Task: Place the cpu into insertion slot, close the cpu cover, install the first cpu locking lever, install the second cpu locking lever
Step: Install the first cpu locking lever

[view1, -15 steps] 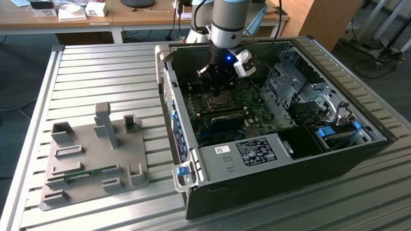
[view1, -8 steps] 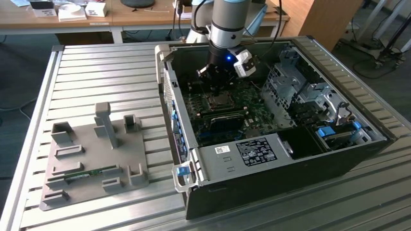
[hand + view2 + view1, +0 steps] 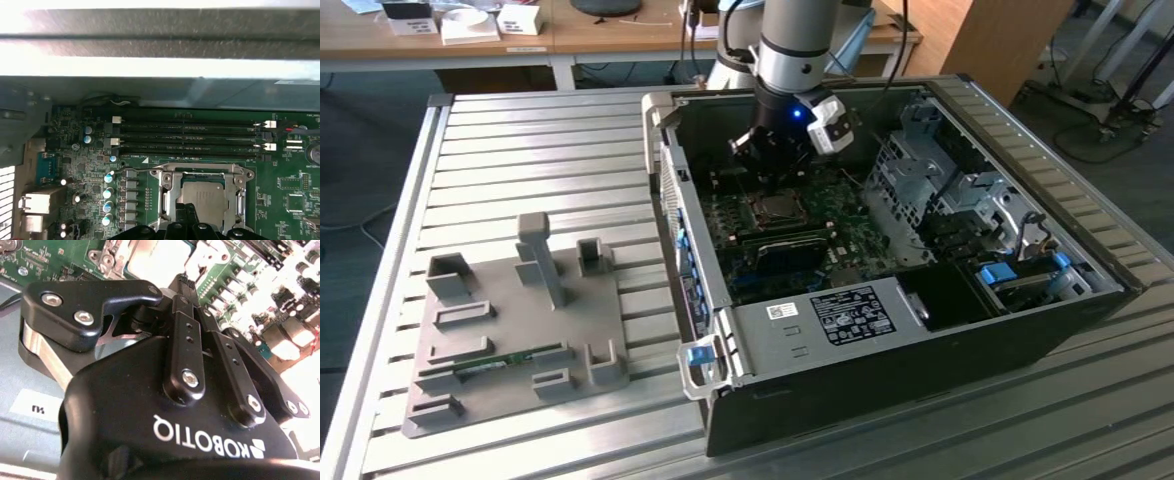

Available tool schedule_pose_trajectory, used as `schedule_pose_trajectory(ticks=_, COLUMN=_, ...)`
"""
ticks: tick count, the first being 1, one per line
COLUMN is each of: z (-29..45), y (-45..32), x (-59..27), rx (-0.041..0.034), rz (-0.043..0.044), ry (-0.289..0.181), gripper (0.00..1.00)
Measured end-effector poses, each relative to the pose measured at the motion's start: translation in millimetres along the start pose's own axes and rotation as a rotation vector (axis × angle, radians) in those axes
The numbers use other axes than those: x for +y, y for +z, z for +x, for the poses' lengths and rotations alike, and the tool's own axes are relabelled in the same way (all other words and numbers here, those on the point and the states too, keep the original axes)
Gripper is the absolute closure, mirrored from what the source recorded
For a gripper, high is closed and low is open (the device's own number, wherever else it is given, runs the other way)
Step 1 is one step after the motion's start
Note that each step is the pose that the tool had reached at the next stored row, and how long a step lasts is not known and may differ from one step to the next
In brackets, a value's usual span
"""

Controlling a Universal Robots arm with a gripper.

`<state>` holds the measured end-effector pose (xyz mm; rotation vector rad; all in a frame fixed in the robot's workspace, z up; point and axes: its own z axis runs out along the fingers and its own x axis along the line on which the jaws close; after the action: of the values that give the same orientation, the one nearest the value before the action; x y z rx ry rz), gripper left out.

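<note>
Arm (image 3: pixel 790 45) upright — closed hand (image 3: pixel 771 168) over the cpu cover (image 3: pixel 168 192).

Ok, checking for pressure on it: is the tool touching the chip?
Cannot tell. In the first wrist view the tool overlaps the chip at its edge, hiding any gap.

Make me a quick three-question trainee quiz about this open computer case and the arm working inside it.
1. True or false: the cpu shows through the window of the cpu cover.
2. The pincer hangs over: A a keyboard, B the motherboard, C a monitor.
3. In the exterior view, on which side of the computer case does the grey fixture plate lie?
Key: 1 true; 2 B; 3 the exterior view's left.
</note>
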<state>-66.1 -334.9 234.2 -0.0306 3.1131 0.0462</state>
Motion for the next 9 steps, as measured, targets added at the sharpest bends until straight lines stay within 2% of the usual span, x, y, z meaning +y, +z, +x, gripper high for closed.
schedule_pose_trajectory(ticks=5, z=-0.3, y=-9.4, x=0.3, rx=-0.0001, rz=-0.0001, ry=0.000, gripper=0.90)
schedule_pose_trajectory(ticks=9, z=-0.4, y=-11.8, x=0.4, rx=-0.0001, rz=-0.0002, ry=0.000, gripper=0.90)
